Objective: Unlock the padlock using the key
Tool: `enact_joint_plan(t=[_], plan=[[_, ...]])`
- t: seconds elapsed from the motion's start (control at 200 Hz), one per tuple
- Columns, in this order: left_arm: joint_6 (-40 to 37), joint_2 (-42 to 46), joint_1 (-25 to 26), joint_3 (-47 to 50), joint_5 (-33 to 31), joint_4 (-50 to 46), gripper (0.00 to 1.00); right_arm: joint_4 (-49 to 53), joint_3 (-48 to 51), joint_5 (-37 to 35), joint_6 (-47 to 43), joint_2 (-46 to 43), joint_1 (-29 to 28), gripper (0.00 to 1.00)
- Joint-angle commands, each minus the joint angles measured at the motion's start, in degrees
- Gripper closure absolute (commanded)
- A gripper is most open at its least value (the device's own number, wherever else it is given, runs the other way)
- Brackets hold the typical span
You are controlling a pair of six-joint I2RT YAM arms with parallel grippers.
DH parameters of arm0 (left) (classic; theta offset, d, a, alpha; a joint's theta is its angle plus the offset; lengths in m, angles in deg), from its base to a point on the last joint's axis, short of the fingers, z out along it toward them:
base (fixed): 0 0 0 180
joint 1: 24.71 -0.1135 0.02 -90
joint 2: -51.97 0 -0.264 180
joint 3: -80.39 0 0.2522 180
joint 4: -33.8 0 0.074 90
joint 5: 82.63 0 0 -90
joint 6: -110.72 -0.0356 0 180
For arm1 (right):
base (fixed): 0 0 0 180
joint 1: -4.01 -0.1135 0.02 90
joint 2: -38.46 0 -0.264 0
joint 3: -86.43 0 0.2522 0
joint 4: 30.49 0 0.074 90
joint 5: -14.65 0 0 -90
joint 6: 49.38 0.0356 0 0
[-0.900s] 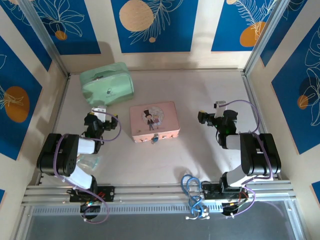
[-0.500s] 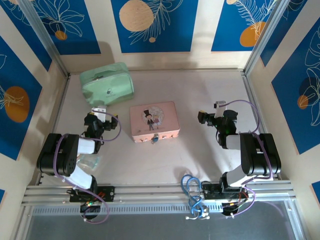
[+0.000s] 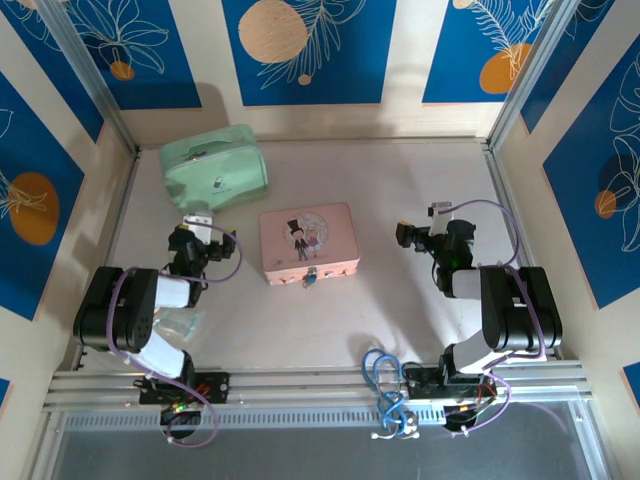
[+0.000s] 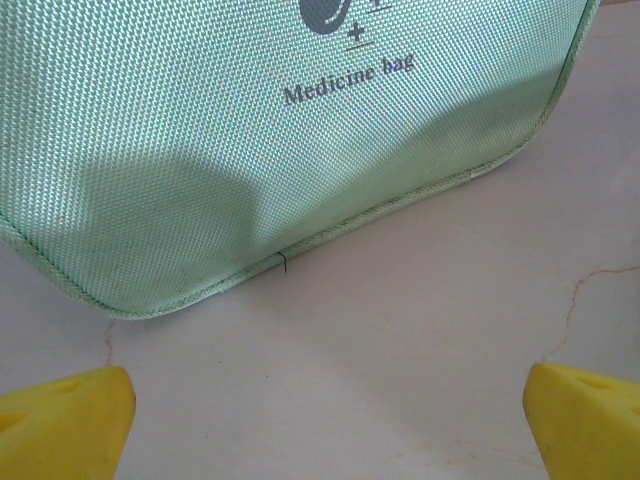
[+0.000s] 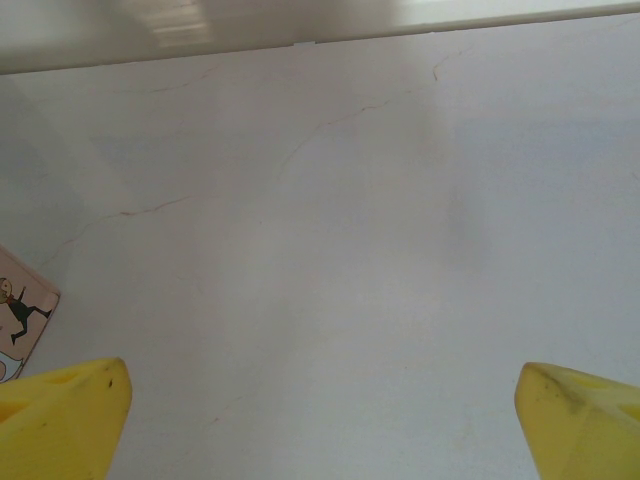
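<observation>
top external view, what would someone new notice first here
The pink picture tin sits in the middle of the table, with the tiny blue padlock at its near edge. Toward the far left corner lies a mint green pouch, printed "Medicine bag" in the left wrist view. Blue wall panels with orange discs ring the scene.

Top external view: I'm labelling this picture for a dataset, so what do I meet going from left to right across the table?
green medicine bag → pink tin → right gripper
</observation>
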Motion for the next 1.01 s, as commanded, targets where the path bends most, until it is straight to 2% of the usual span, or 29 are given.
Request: enact_joint_plan(t=[0.0, 0.135, 0.19, 0.215, 0.245, 0.325, 0.375, 0.425, 0.47, 0.52, 0.555, 0.58, 0.625, 0.735, 0.81, 0.895, 1.0], plan=[[0.35, -0.20, -0.18, -0.89, 0.33, 0.27, 0.01, -0.26, -1.00, 0.87, 0.50, 0.51, 0.31, 0.01], [0.50, -0.05, -0.19, -0.85, 0.42, 0.22, 0.01, -0.57, -0.82, 0.82, 0.57, 0.38, 0.41, 0.01], [0.41, 2.32, -0.19, -2.45, 0.03, -4.00, 0.01, 2.42, -1.95, -4.56, 2.83, -1.52, 0.30, 0.01], [0.54, 4.44, -0.19, -4.51, -0.38, -9.33, 0.01, 7.97, -3.92, -7.89, 4.26, -3.92, 0.23, 0.01], [0.59, 7.04, 0.01, -8.26, -1.59, -18.07, 0.01, 19.21, -8.31, -11.26, 6.04, -7.66, 0.13, 0.01], [7.15, 12.80, 0.93, -19.16, -10.75, -37.55, 0.02, 48.16, -22.94, -17.83, 18.28, -14.32, 0.92, 0.01], [14.40, 16.67, 1.70, -24.43, -12.86, -47.12, 0.05, 57.99, -29.08, -13.85, 22.51, -16.45, 1.52, 0.01], [21.59, 20.02, 3.28, -27.53, -11.21, -54.40, 0.05, 56.78, -27.82, -11.48, 25.24, -18.29, 1.44, 0.01], [26.51, 22.89, 6.05, -27.60, -8.07, -57.07, 0.06, 57.98, -25.88, -12.44, 34.76, -19.43, 2.96, 0.01], [30.10, 25.82, 11.83, -26.75, -8.95, -59.88, 0.09, 58.48, -24.69, -1.82, 39.41, -19.70, 6.46, 0.01], [30.73, 27.68, 17.14, -25.74, -10.85, -61.36, 0.09, 59.99, -24.65, 2.95, 40.26, -19.68, 6.37, 0.00], [30.99, 28.62, 21.02, -25.19, -12.57, -62.60, 0.10, 62.21, -24.86, 2.68, 40.57, -20.09, 4.28, 0.01], [32.22, 30.15, 27.35, -24.39, -15.15, -66.43, 0.13, 66.41, -25.43, -3.02, 39.78, -21.42, -2.07, 0.01], [35.29, 32.95, 40.20, -20.93, -17.94, -72.93, 0.16, 75.11, -27.41, -19.21, 37.33, -24.43, -23.20, 0.04], [36.64, 33.53, 47.11, -19.88, -20.70, -78.23, 0.15, 78.98, -27.50, -26.46, 38.74, -25.36, -36.02, 0.08], [37.88, 33.75, 50.94, -18.36, -20.37, -81.71, 0.15, 80.84, -26.65, -28.33, 42.76, -25.94, -46.62, 0.13], [40.38, 34.38, 51.07, -14.58, -17.16, -80.99, 0.15, 79.00, -24.49, -28.18, 48.49, -25.18, -56.17, 0.15]])
